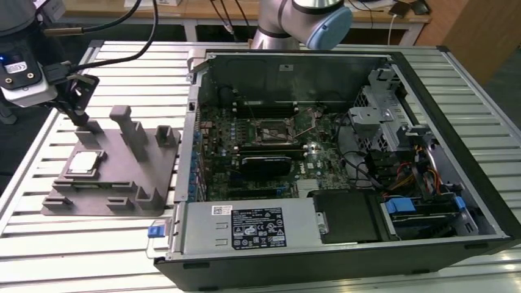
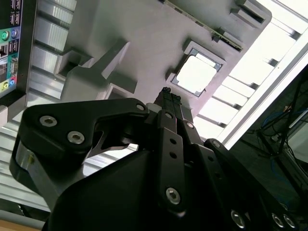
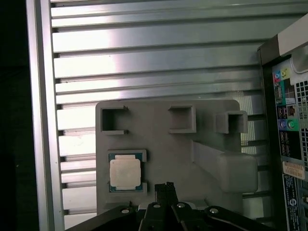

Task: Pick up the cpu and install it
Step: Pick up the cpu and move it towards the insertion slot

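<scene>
**Stage shown: before pick-up.** The cpu (image 1: 84,162) lies flat in its recess on the grey holder block (image 1: 114,177), at the exterior view's middle left, and has not been lifted. The gripper (image 1: 82,122) hangs at the exterior view's upper left, over the block's far edge. It is near the cpu but not touching it. In both wrist views its fingers look pressed together with nothing between them. The socket (image 1: 273,129), inside the open computer case (image 1: 480,183) at frame centre, appears unfilled, so pick-up and installation both remain.
</scene>
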Controlling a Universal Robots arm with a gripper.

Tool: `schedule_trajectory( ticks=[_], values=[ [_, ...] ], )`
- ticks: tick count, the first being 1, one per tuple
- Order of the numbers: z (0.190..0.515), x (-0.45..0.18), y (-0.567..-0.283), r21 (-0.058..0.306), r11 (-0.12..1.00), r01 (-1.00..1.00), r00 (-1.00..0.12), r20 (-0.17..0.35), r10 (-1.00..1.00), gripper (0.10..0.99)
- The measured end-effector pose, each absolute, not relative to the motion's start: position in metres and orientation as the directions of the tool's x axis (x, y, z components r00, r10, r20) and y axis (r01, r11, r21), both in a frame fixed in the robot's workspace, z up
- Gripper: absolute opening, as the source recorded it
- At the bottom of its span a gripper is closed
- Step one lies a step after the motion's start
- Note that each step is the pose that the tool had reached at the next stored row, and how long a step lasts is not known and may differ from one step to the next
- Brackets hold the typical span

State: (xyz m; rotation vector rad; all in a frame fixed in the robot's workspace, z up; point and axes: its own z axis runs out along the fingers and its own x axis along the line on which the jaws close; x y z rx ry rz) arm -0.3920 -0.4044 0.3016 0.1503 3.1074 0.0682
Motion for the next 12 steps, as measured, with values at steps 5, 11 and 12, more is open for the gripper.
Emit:
schedule_trajectory(
  ticks=[5,11,12],
  values=[
    [0.2986,-0.3928,-0.4047,0.045,0.994,0.096,-0.995,-0.028,0.097,0.106],
    [0.2953,-0.3938,-0.4050,0.045,0.994,0.096,-0.995,-0.027,0.097,0.106],
    [0.2947,-0.3941,-0.4050,0.045,0.994,0.096,-0.995,-0.028,0.097,0.106]
  ],
)
